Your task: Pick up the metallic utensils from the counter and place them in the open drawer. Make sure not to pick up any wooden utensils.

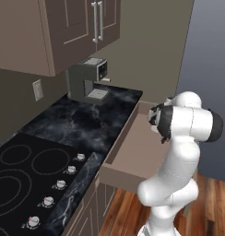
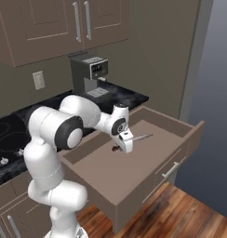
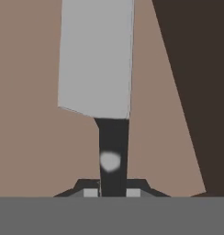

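My gripper [image 2: 121,145] hangs over the inside of the open drawer [image 2: 134,179], shut on the dark handle of a kitchen knife [image 2: 141,137]. In the hand view the knife's wide silver blade [image 3: 95,59] points away from me above the drawer's brown floor, and its dark handle sits between my fingertips [image 3: 91,193]. The drawer [image 1: 133,154] juts out from under the black marble counter [image 1: 82,122]. The wooden utensils are out of view. From the left base view my own arm hides the hand.
A grey coffee machine [image 1: 89,82] stands at the counter's far end, under brown wall cabinets [image 1: 82,27]. A black cooktop [image 1: 17,170] with white knobs lies to the left. Wooden floor [image 2: 180,214] spreads beneath the drawer.
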Controlling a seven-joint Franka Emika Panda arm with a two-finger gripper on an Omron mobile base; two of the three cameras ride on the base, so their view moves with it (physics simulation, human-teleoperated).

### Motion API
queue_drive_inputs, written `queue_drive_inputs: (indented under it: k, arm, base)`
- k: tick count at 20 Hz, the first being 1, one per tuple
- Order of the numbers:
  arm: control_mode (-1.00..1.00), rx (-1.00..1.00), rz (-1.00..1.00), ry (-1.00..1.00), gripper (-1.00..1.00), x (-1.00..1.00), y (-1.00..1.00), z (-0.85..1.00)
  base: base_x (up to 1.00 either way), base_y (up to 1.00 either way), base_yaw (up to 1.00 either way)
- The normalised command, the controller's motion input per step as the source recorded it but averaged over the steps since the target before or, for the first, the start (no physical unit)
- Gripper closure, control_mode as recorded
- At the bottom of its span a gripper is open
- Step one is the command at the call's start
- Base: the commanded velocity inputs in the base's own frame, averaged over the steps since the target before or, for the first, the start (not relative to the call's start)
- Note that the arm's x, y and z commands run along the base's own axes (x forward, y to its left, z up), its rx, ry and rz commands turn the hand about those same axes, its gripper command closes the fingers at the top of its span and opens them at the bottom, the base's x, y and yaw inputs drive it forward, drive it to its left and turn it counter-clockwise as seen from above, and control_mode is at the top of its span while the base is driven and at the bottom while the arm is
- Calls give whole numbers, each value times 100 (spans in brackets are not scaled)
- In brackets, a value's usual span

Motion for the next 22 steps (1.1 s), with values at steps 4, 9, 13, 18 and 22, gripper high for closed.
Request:
queue_drive_inputs:
  k: [4,9,13,18,22]
  arm:
    - [-100,0,8,4,100,45,0,-56]
    - [-100,0,4,3,100,39,-3,-55]
    - [-100,0,3,0,100,24,-24,-49]
    - [-100,0,4,0,100,35,-12,-53]
    - [-100,0,3,0,100,43,-5,-43]
  base:
    - [0,0,0]
    - [0,0,0]
    - [0,0,0]
    - [0,0,0]
    - [0,0,0]
